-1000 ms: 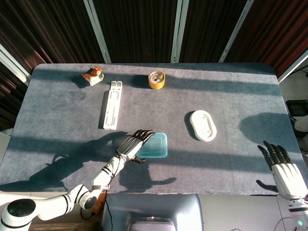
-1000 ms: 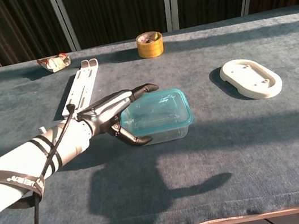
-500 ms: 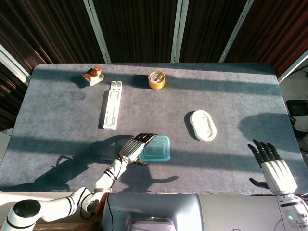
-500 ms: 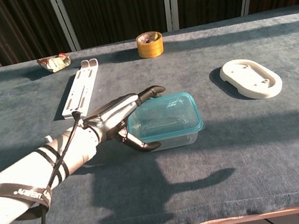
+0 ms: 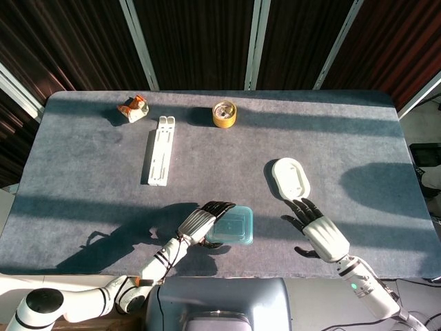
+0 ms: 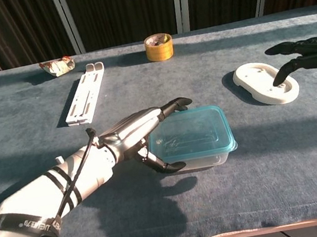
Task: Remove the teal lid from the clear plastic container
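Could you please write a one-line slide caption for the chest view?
Left robot hand grips the lidded clear container; right robot hand hovers open.

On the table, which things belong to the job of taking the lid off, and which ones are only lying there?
Belong to the job:
teal lid
clear plastic container
left hand, holding the container's near-left side
right hand, open, away from the container

Only lying there:
white oval tray
white long rack
yellow tape roll
crumpled wrapper
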Tool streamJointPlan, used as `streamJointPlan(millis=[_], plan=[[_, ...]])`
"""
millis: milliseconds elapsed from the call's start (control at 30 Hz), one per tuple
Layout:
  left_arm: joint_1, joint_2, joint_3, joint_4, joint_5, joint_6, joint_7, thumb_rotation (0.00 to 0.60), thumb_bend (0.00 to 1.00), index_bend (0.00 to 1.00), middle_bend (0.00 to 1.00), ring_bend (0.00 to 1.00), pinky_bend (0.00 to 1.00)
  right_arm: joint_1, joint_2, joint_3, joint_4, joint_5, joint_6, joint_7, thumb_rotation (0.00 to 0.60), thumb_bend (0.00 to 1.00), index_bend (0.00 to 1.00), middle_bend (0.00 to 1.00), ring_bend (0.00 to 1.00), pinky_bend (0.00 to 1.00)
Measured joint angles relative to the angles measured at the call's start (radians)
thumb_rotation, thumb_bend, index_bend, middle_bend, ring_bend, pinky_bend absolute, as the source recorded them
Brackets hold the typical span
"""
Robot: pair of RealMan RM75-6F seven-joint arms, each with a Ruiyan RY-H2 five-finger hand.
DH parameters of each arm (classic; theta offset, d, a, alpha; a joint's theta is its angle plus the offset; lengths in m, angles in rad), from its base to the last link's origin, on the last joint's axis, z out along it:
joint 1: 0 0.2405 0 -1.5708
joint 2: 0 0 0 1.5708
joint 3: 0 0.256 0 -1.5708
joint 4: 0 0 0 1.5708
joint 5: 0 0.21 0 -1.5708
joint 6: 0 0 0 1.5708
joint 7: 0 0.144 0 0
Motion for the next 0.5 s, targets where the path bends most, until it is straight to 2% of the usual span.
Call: streamJointPlan(millis=[167,367,500], plan=[[0.008,-0.004,0.008,0.007,0.026,0.046,-0.01,0.6,0.26,0.0,0.29,0.31,0.35,0.041,-0.106,0.001,0.122,-0.037,0.024,0.078,0.6,0.38,0.54,0.03,0.0,0.0],[0.011,-0.002,0.033,0.0,0.041,0.044,-0.035,0.6,0.26,0.0,0.29,0.31,0.36,0.093,-0.192,0.001,0.218,-0.042,0.026,0.156,0.6,0.38,0.53,0.03,0.0,0.0],[0.006,-0.009,0.037,0.001,0.041,0.03,-0.042,0.6,0.26,0.0,0.29,0.31,0.36,0.128,-0.223,-0.004,0.233,-0.04,0.02,0.193,0.6,0.38,0.52,0.03,0.0,0.0]])
